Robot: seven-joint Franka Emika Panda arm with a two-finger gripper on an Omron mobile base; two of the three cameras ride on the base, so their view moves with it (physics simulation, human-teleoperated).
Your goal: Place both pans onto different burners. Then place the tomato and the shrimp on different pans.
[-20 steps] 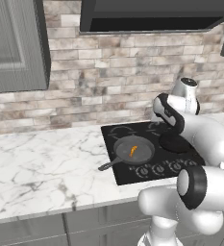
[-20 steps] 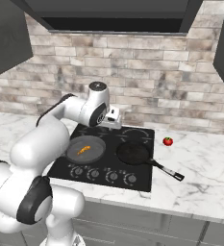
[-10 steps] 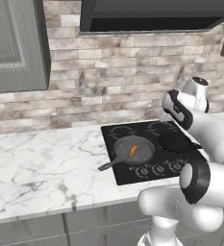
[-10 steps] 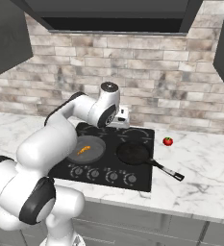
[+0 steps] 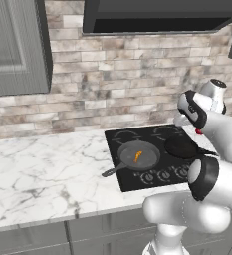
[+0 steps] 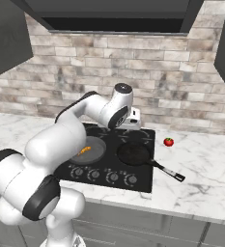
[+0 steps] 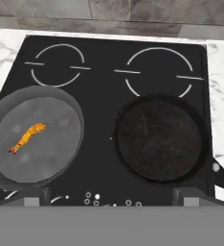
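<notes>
While hovering above the rear of the cooktop [image 7: 108, 96], looking down at both front burners. Marble counter [image 5: 48, 174] around it, brick wall [image 5: 112, 84] behind, range hood [image 6: 114, 14] overhead. Two bare rear burner rings [image 7: 157, 71] at top of hand view. Dark grey skillet [image 7: 34, 139] on front-left burner, loop-ended handle sticking out over the counter in left base view. Black long-handled pan [image 7: 159, 139] on front-right burner, handle running off past the cooktop corner onto the counter. Pans side by side, not touching. Gripper [image 7: 111, 199] spread wide, nothing between the fingertips [image 7: 34, 197]. Tomato [image 6: 168, 142] on the counter just right of the cooktop, apart from both pans. Shrimp [image 7: 27, 137] lying inside the grey skillet, left of centre.
</notes>
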